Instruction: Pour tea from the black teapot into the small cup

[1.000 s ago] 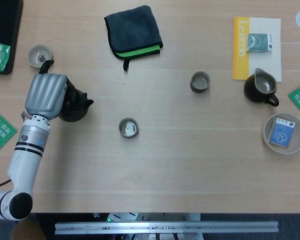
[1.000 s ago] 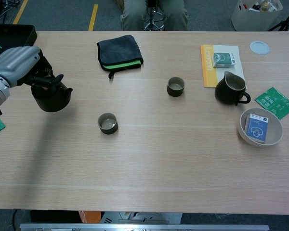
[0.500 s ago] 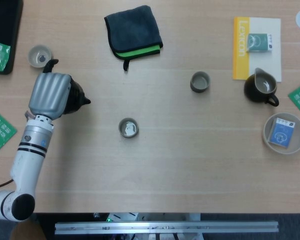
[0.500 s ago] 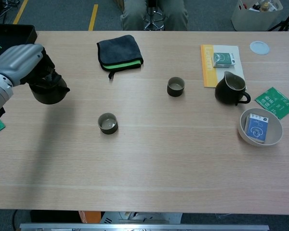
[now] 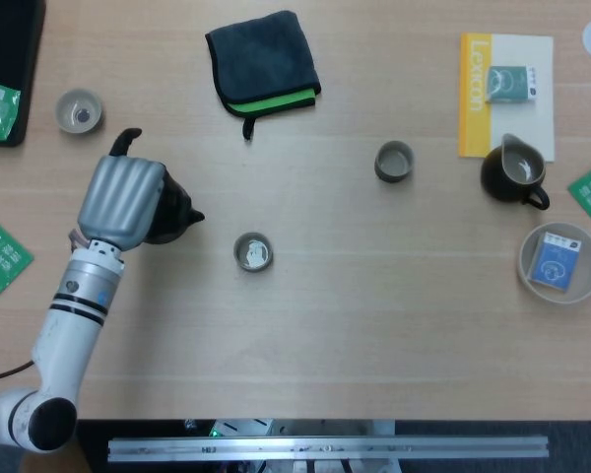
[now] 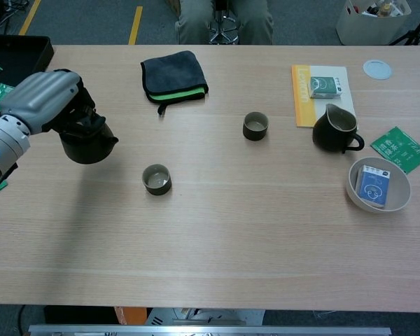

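My left hand (image 5: pixel 124 199) (image 6: pixel 47 100) grips the black teapot (image 5: pixel 170 216) (image 6: pixel 89 141) and holds it above the table, its spout pointing right. The hand covers most of the pot from above. A small grey cup (image 5: pixel 253 251) (image 6: pixel 157 179) stands on the table a short way right of the spout and slightly nearer the front. My right hand is not in either view.
A second small cup (image 5: pixel 394 161) stands mid-table, a third cup (image 5: pixel 79 109) at far left. A dark folded cloth (image 5: pixel 264 61) lies at the back. At right are a dark pitcher (image 5: pixel 513 174), a yellow booklet (image 5: pixel 504 91) and a bowl (image 5: pixel 562 262) holding a blue packet.
My left hand has carried the teapot a little to the right, toward the small grey cup. Nothing else moved.
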Robot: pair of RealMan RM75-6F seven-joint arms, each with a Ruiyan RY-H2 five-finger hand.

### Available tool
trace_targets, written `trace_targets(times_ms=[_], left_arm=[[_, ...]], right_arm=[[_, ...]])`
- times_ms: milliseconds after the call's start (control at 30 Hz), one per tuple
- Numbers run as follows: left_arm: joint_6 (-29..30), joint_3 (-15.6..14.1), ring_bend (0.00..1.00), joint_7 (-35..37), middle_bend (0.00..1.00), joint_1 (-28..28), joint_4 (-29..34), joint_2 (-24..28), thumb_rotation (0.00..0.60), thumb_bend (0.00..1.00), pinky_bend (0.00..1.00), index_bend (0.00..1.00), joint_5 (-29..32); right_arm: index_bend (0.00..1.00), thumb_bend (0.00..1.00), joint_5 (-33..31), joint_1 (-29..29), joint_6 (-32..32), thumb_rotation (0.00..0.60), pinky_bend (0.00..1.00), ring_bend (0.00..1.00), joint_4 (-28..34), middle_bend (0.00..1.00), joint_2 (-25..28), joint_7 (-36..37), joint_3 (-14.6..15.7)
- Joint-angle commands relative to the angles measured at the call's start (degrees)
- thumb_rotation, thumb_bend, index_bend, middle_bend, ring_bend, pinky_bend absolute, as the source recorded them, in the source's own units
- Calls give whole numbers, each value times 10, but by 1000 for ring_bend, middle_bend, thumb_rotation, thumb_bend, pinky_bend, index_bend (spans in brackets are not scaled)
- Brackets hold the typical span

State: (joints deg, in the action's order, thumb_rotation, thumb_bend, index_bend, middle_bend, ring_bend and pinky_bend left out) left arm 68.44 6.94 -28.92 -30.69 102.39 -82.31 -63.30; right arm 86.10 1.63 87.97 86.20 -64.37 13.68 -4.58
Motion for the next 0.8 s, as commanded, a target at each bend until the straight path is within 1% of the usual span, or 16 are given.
trace_targets(times_ms=[33,233,333,600,800], left_arm=[[1,-6,959,-12,1000,-3,6,-9,529,422,142,1000,-6],[1,-14,959,-39,1000,-11,12,-34,527,422,142,1000,-11],[4,-16,959,-51,1000,-13,9,-45,539,422,142,1000,-12],[6,-19,957,-75,1000,-18,-3,-70,541,422,142,1000,-6],[15,-22,956,-85,1000,-19,-22,-87,555,422,142,1000,-16]], right_arm=[[241,49,1,0,0,600,0,0,-1,189,0,1,0],[241,49,3,0,0,600,0,0,-3,189,-1,4,1],[241,50,2,-1,0,600,0,0,-5,189,-1,5,2],[241,50,2,-3,0,600,0,0,-9,189,-2,10,3],[241,50,1,-4,0,600,0,0,-12,189,-2,13,3]])
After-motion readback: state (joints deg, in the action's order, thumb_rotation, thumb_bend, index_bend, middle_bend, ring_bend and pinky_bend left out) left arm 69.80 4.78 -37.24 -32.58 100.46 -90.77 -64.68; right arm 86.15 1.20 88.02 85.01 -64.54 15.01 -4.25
